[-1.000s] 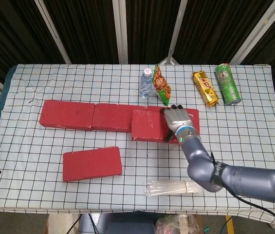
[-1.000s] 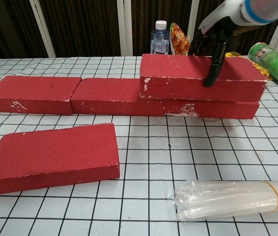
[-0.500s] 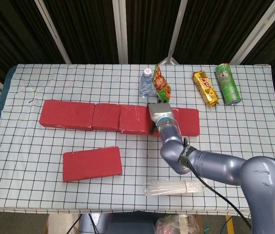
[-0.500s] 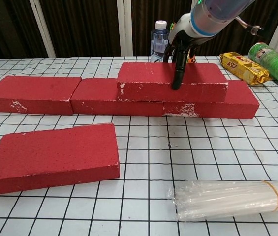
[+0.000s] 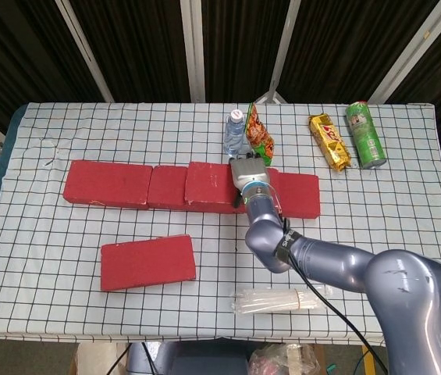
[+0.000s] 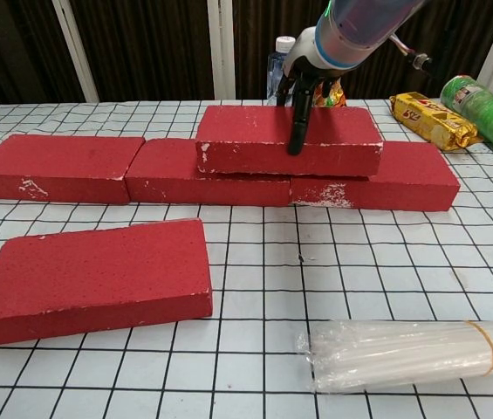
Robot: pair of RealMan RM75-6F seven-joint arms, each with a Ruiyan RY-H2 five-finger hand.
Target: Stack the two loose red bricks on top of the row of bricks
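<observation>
A row of three red bricks (image 5: 107, 183) (image 6: 54, 166) lies across the middle of the checked table. A fourth red brick (image 5: 211, 186) (image 6: 246, 141) sits on top of the row, over the joint between the middle brick and the right one. My right hand (image 5: 247, 176) (image 6: 305, 83) grips this top brick from above, with one finger (image 6: 297, 131) down over its near face. The other loose red brick (image 5: 147, 262) (image 6: 93, 279) lies flat on the table near the front left. Of my left hand only a black fingertip shows, at the left edge of the head view.
A water bottle (image 5: 235, 131) (image 6: 279, 61) and an orange snack bag (image 5: 259, 139) stand just behind the row. A gold packet (image 5: 328, 142) (image 6: 432, 120) and a green can (image 5: 365, 134) (image 6: 482, 113) lie at the back right. A clear plastic bundle (image 5: 276, 300) (image 6: 412, 349) lies front right.
My right hand has carried the top brick leftward along the row, from over the right end brick to over the middle-right joint. The front loose brick has not moved.
</observation>
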